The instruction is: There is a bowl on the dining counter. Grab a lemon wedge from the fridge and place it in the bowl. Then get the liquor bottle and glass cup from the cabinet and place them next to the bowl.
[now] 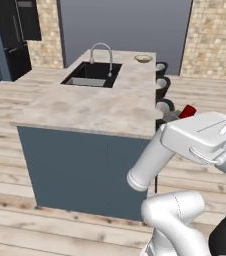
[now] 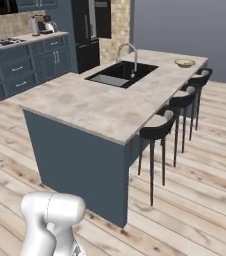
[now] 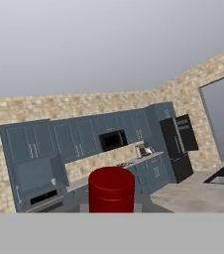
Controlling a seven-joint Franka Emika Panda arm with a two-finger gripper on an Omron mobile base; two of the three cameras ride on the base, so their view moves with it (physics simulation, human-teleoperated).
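The liquor bottle shows as a red cap (image 3: pixel 111 190) rising at the bottom middle of the hand view. In the left base view its red cap (image 1: pixel 187 111) shows above my white arm, beside the island's near right corner. My gripper holds it, with the grey fingers showing beside the bottle. The bowl (image 1: pixel 143 58), small and tan, rests at the far right corner of the dining counter (image 1: pixel 92 107), also in the right base view as the bowl (image 2: pixel 184 63). I cannot tell what lies inside it. The glass cup is out of view.
A sink with a tall faucet (image 2: pixel 121 74) is set into the island's far half. Several black stools (image 2: pixel 157 127) line its right side. The black fridge (image 2: pixel 90 30) and blue cabinets (image 3: pixel 79 141) stand along the brick wall, and wooden floor surrounds the island.
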